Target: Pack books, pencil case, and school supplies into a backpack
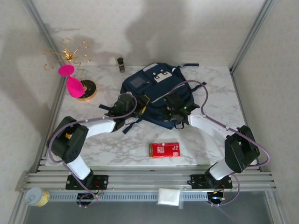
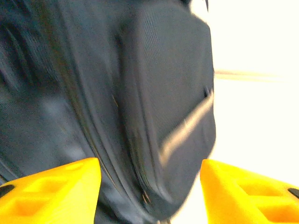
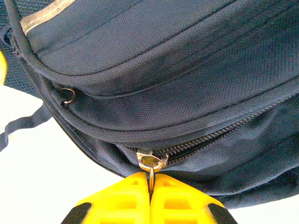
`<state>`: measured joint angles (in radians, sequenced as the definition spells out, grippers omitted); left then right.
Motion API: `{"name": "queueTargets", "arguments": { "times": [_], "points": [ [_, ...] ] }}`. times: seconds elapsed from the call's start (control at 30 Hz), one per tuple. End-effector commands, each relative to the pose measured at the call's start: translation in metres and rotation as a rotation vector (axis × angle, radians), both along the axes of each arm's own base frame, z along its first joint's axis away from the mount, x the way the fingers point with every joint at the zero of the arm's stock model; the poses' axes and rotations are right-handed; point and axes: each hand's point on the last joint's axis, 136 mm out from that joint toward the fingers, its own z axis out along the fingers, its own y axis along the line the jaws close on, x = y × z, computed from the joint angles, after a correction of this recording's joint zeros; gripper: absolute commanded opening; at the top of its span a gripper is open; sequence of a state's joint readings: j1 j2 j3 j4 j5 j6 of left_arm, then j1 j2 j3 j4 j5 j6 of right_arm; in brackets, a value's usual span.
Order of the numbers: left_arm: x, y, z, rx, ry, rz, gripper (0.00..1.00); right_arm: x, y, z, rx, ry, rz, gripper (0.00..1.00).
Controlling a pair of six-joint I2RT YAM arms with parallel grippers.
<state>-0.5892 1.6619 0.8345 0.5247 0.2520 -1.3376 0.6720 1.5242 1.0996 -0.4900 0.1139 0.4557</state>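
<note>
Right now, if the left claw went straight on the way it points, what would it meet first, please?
Most likely the backpack: the left claw is open and the navy fabric lies straight ahead between its fingers. The wrist view is blurred, so I cannot tell how near it is.

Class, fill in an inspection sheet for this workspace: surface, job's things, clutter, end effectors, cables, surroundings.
Surface: veined marble table.
Job's things: navy backpack lying mid-table.
Clutter: red rectangle before it; dark bottle, pink item and gold wire stand behind; tin can, white pad by the rail.
End effectors: left end effector open at the backpack's side; right end effector shut on the zip pull.
Cables: purple cables in loose loops.
Surroundings: pale walls, metal frame posts.
</note>
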Motion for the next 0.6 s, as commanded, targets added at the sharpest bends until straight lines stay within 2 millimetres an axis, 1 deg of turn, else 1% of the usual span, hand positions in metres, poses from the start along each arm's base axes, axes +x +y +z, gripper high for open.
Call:
{"name": "queueTargets", "arguments": {
  "times": [0.0, 0.07, 0.17, 0.27, 0.33, 0.4, 0.43, 0.5, 0.57],
  "points": [
    [-0.009, -0.016, 0.014, -0.126, 0.010, 0.055, 0.58, 0.001, 0.011, 0.005, 0.030, -0.018, 0.039, 0.00],
    [-0.017, -0.028, 0.012, -0.151, 0.028, 0.076, 0.56, 0.001, 0.010, 0.004, 0.028, -0.026, 0.037, 0.00],
    [-0.018, -0.042, 0.008, -0.151, 0.051, 0.094, 0.53, 0.001, 0.009, 0.003, 0.029, -0.036, 0.037, 0.00],
    [-0.019, -0.047, -0.001, -0.157, 0.074, 0.129, 0.48, 0.002, 0.008, 0.004, 0.035, -0.050, 0.033, 0.00],
    [-0.015, -0.051, -0.010, -0.140, 0.096, 0.146, 0.43, 0.002, 0.010, 0.004, 0.044, -0.053, 0.039, 0.00],
    [-0.009, -0.049, -0.022, -0.142, 0.119, 0.178, 0.34, 0.002, 0.009, 0.002, 0.037, -0.053, 0.035, 0.00],
    [-0.007, -0.044, -0.025, -0.144, 0.112, 0.216, 0.28, 0.003, 0.008, 0.002, 0.034, -0.056, 0.034, 0.00],
    [-0.002, -0.031, -0.027, -0.143, 0.089, 0.291, 0.25, 0.002, 0.005, 0.001, 0.023, -0.057, 0.027, 0.00],
    [0.003, -0.022, -0.029, -0.113, 0.076, 0.324, 0.21, 0.001, 0.000, 0.000, 0.002, -0.059, 0.022, 0.00]
  ]
}}
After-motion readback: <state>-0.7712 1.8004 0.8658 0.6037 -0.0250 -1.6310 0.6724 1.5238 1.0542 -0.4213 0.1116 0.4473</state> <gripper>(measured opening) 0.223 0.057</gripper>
